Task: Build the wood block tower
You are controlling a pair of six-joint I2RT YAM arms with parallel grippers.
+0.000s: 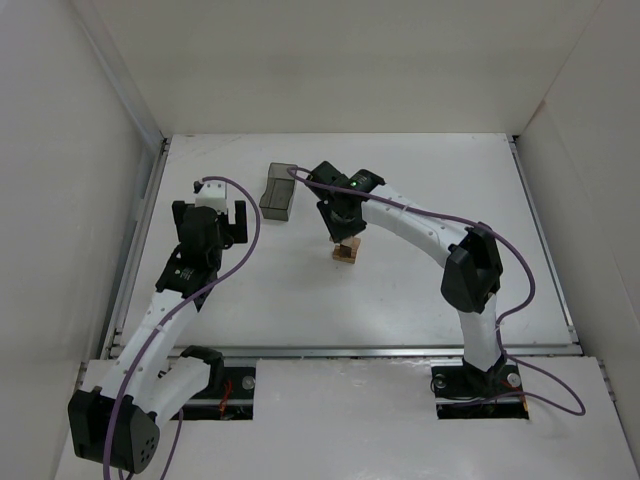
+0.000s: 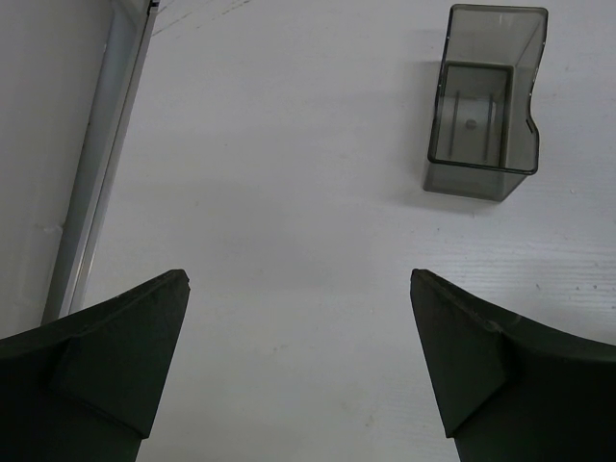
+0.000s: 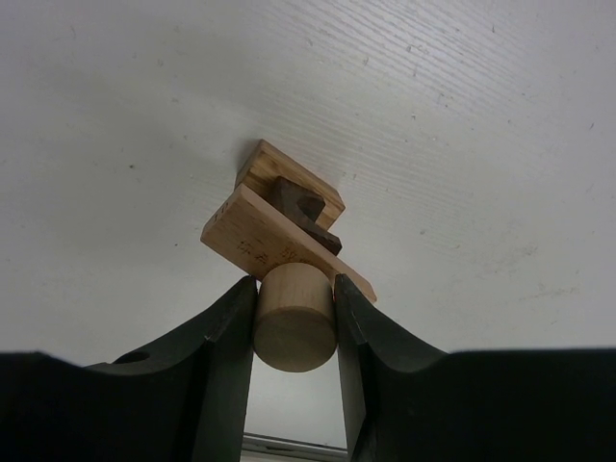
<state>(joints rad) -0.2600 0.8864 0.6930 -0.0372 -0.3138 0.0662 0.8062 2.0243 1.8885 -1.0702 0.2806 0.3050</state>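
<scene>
The wood block tower (image 1: 346,251) stands mid-table, small and light tan. In the right wrist view it shows as a square tan block (image 3: 274,166) at the base, a dark brown piece (image 3: 304,213) on it, and a flat plank (image 3: 252,238) lying across that. A pale wooden cylinder (image 3: 294,325) rests against the plank's top face, and my right gripper (image 3: 294,281) is shut on its sides. From above, the right gripper (image 1: 345,235) hangs directly over the tower. My left gripper (image 2: 298,279) is open over bare table, at the left (image 1: 222,214).
A dark translucent grey bin (image 1: 278,190) lies just left of the tower, also seen in the left wrist view (image 2: 486,106), with nothing inside. White walls enclose the table; a metal rail (image 2: 91,212) runs along its left edge.
</scene>
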